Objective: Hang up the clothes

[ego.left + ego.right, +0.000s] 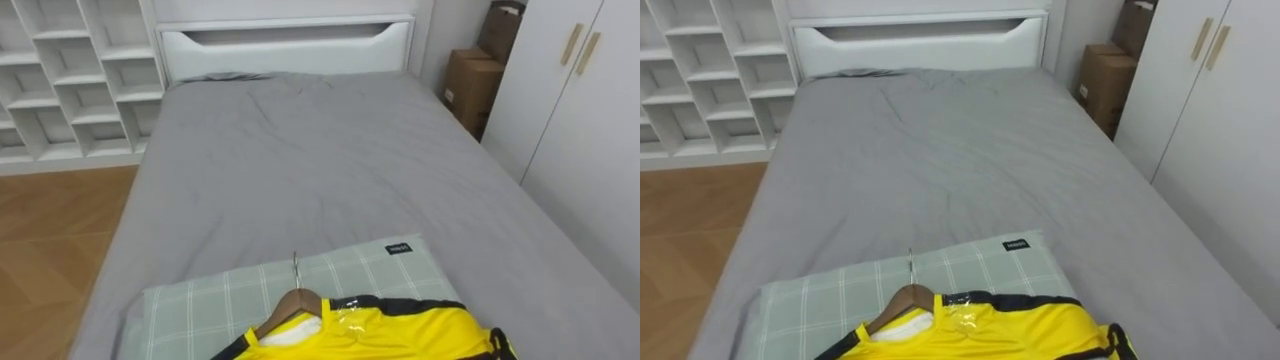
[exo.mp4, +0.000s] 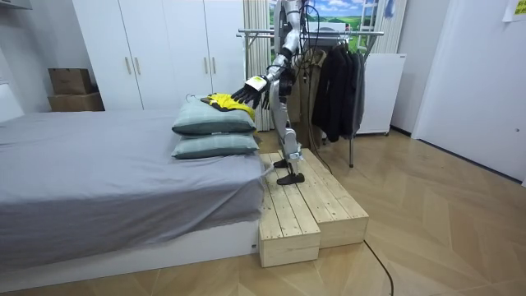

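At the bed's (image 1: 320, 160) foot, a yellow shirt (image 1: 400, 332) already on its wooden hanger (image 1: 297, 300) lies atop stacked pillows (image 2: 212, 123), apparently staged for the rack (image 2: 329, 34) behind, under the robot's left hand (image 2: 251, 92), its grip open.

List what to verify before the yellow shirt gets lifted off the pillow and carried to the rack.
1. Yellow shirt on the wooden hanger: ok, the hanger sits in the collar.
2. Hook free: ok, it lies bare on the checked pillow.
3. Hand holding the shirt: not yet; in the room view it reaches over the shirt.
4. Free room on the clothes rack: cannot tell; dark coats hang on it behind the robot.
5. Footing: ok, the robot stands on the wooden platform beside the stacked pillows.
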Motion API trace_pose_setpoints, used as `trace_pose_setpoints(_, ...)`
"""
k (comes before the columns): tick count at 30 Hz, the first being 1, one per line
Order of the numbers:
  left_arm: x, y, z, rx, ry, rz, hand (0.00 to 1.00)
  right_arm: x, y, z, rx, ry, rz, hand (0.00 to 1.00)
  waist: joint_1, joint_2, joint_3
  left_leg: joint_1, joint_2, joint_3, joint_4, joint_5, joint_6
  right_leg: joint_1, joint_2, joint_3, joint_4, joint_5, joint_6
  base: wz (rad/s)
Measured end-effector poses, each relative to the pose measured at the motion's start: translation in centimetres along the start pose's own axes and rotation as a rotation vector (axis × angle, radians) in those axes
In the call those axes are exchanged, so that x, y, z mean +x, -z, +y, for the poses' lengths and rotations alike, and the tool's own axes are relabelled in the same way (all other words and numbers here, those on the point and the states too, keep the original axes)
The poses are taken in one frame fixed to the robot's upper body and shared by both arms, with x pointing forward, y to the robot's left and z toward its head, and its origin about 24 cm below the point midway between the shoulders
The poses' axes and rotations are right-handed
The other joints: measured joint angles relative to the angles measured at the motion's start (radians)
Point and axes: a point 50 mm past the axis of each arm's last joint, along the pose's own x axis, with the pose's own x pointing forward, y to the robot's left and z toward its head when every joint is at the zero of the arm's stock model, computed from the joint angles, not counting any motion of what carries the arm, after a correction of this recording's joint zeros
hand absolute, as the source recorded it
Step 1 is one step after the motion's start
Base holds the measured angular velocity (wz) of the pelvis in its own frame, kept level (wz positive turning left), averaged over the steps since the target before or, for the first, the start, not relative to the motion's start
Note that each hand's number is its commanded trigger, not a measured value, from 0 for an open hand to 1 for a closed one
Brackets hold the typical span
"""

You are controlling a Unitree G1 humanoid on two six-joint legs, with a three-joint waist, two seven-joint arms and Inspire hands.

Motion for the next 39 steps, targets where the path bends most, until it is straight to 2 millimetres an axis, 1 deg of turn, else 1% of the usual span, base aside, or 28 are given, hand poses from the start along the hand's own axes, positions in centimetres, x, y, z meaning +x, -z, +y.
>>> trace_pose_setpoints(2,0.2,-1.5,0.5,0.007,-0.034,-0.079,0.00,0.0,-0.2,0.1,-0.007,-0.002,-0.007,0.00,-0.009,-0.001,-0.0001,-0.005,0.000,0.000,0.001,0.000,0.000,-0.009,0.000,0.000,0.007,0.000,0.000,0.00)
trace_pose_setpoints(5,0.5,-3.1,1.1,0.007,-0.074,-0.165,0.00,0.0,-0.5,0.1,-0.010,-0.004,-0.018,0.00,-0.028,0.002,-0.0020,0.000,0.000,0.004,0.001,0.000,0.000,-0.011,0.000,0.004,0.016,-0.003,0.004,-0.02)
trace_pose_setpoints(7,0.5,-3.9,1.1,0.029,-0.080,-0.215,0.00,0.0,-0.6,0.1,-0.014,-0.005,-0.021,0.00,-0.033,0.002,-0.0030,0.002,-0.001,0.009,0.001,0.000,0.000,-0.012,0.000,0.012,0.015,-0.003,0.004,-0.15)
trace_pose_setpoints(9,0.4,-4.3,0.9,0.070,-0.069,-0.261,0.00,0.0,-0.7,0.0,-0.015,-0.004,-0.024,0.00,-0.037,0.004,-0.0034,0.007,-0.003,0.006,0.001,0.000,0.000,-0.013,0.000,0.024,0.015,-0.003,0.004,-0.19)
trace_pose_setpoints(11,0.1,-4.9,0.5,0.114,-0.051,-0.316,0.00,0.0,-0.7,0.1,-0.015,-0.010,-0.028,0.00,-0.054,0.002,-0.0036,0.008,-0.004,0.006,0.001,0.000,0.001,-0.013,0.000,0.027,0.015,-0.003,0.004,-0.06)
trace_pose_setpoints(13,-0.1,-5.5,0.3,0.112,-0.037,-0.355,0.00,0.0,-0.8,0.1,-0.016,-0.018,-0.032,0.00,-0.059,-0.001,-0.0035,0.008,-0.004,0.008,0.001,0.000,0.001,-0.014,0.001,0.028,0.015,-0.003,0.004,0.00)
trace_pose_setpoints(18,-0.7,-6.3,-0.2,0.127,-0.015,-0.420,0.00,0.0,-0.9,0.2,-0.017,-0.028,-0.041,0.00,-0.071,-0.002,-0.0044,0.010,-0.004,0.012,0.001,0.000,0.001,-0.015,0.002,0.033,0.015,-0.003,0.004,-0.01)
trace_pose_setpoints(22,-0.9,-6.7,-0.3,0.120,-0.008,-0.445,0.00,0.0,-0.9,0.2,-0.020,-0.029,-0.048,0.00,-0.072,-0.002,-0.0043,0.014,-0.003,0.015,0.000,0.000,0.001,-0.018,0.005,0.052,0.014,-0.002,0.004,-0.11)
trace_pose_setpoints(24,-0.9,-7.3,-0.2,0.109,-0.014,-0.472,0.00,0.1,-0.9,0.3,-0.024,-0.031,-0.049,0.00,-0.075,0.000,-0.0040,0.013,-0.003,0.015,-0.001,0.000,0.001,-0.021,0.006,0.054,0.015,-0.001,0.004,-0.08)
trace_pose_setpoints(26,-1.2,-8.5,0.0,0.086,-0.023,-0.529,0.00,0.1,-1.1,0.4,-0.033,-0.034,-0.051,0.00,-0.077,0.000,-0.0045,0.013,-0.003,0.016,-0.003,0.000,0.001,-0.022,0.006,0.055,0.017,0.001,0.004,0.00)
trace_pose_setpoints(28,-1.4,-9.2,0.1,0.072,-0.024,-0.563,0.00,0.1,-1.3,0.4,-0.039,-0.036,-0.057,0.00,-0.081,0.000,-0.0044,0.012,-0.003,0.016,-0.003,0.000,0.001,-0.023,0.006,0.055,0.018,0.001,0.004,0.00)
trace_pose_setpoints(33,-1.5,-9.4,-0.3,0.082,0.024,-0.575,0.00,0.1,-1.5,0.5,-0.064,-0.050,-0.064,0.00,-0.090,-0.002,-0.0027,0.013,-0.002,0.017,-0.003,0.000,0.001,-0.028,0.010,0.067,0.016,0.002,0.003,-0.07)
trace_pose_setpoints(34,-1.5,-9.3,-0.4,0.087,0.035,-0.573,0.00,0.1,-1.6,0.6,-0.065,-0.055,-0.065,0.00,-0.093,-0.004,-0.0018,0.014,-0.002,0.017,-0.003,0.000,0.001,-0.028,0.010,0.068,0.016,0.002,0.003,0.00)
trace_pose_setpoints(35,-1.5,-9.2,-0.5,0.092,0.047,-0.569,0.00,0.1,-1.6,0.6,-0.066,-0.059,-0.066,0.00,-0.096,-0.009,0.0013,0.014,-0.002,0.017,-0.003,0.000,0.001,-0.028,0.010,0.069,0.016,0.002,0.003,0.00)
trace_pose_setpoints(36,-1.5,-9.1,-0.5,0.094,0.053,-0.567,0.00,0.1,-1.7,0.6,-0.066,-0.061,-0.067,0.00,-0.097,-0.010,0.0022,0.014,-0.002,0.017,-0.003,0.000,0.001,-0.028,0.010,0.069,0.016,0.002,0.003,0.00)
trace_pose_setpoints(37,-1.5,-9.1,-0.6,0.097,0.058,-0.566,0.00,0.1,-1.7,0.6,-0.066,-0.065,-0.067,0.00,-0.098,-0.009,0.0014,0.013,-0.002,0.017,-0.003,0.000,0.001,-0.028,0.010,0.069,0.015,0.002,0.003,0.00)
trace_pose_setpoints(39,-1.5,-9.1,-0.6,0.098,0.061,-0.566,0.00,0.1,-1.7,0.7,-0.068,-0.074,-0.068,0.00,-0.098,-0.013,0.0035,0.013,-0.002,0.017,-0.003,0.000,0.001,-0.029,0.010,0.068,0.015,0.002,0.003,0.00)
